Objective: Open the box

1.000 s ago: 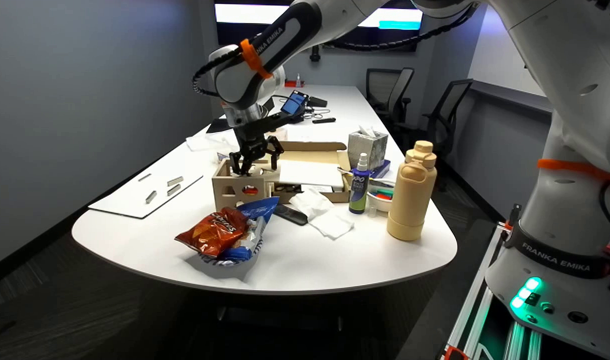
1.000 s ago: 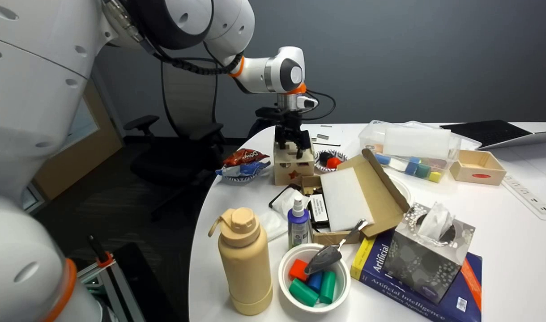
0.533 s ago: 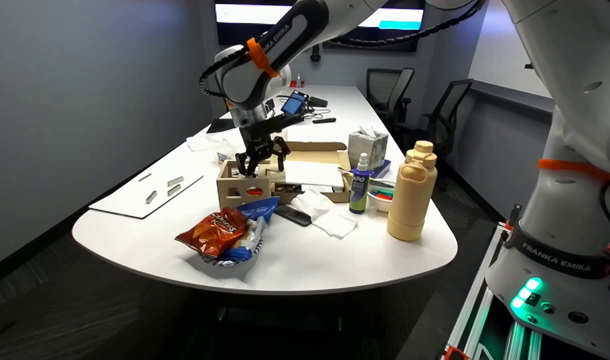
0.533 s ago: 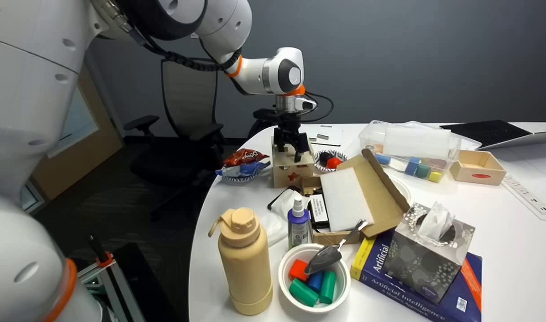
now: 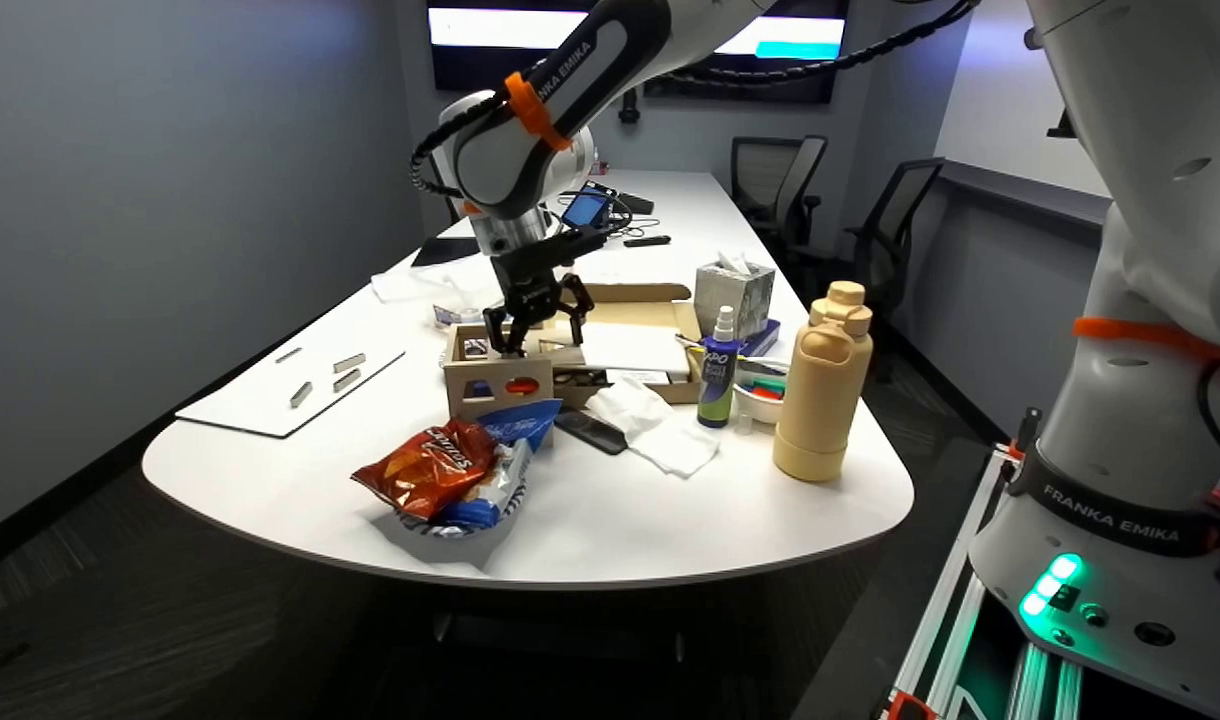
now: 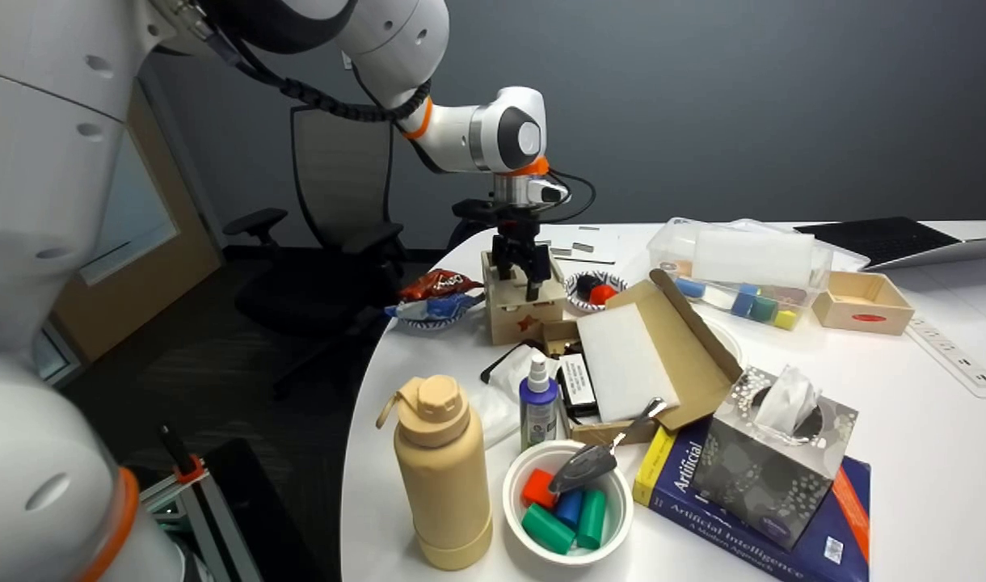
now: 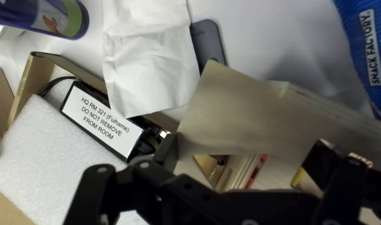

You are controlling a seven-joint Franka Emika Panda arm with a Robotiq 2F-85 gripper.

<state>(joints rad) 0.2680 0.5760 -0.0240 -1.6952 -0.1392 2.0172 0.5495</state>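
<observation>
The small light-tan wooden box (image 5: 498, 370) stands behind the snack bags, with cut-out holes in its front; it also shows in an exterior view (image 6: 505, 323), with a red star on a side. Its top is partly open, and a flat panel lies over part of it. My gripper (image 5: 543, 346) is low over the box top, fingers wide apart and nothing held; it also shows in an exterior view (image 6: 519, 284). In the wrist view the gripper (image 7: 245, 154) has one finger at the panel's (image 7: 253, 112) edge and the other at an opening. Whether they touch is unclear.
A flat open cardboard box (image 6: 707, 364) lies right beside the wooden box. A phone (image 5: 590, 432), tissues (image 5: 660, 440) and a bowl with snack bags (image 5: 435, 465) are close in front. A spray bottle (image 5: 717, 375) and a tall tan bottle (image 5: 825, 390) stand farther off.
The gripper and the wooden box have moved together, rightward in an exterior view and slightly toward the camera in an exterior view. The phone and tissues have shifted slightly. The fingers stay open.
</observation>
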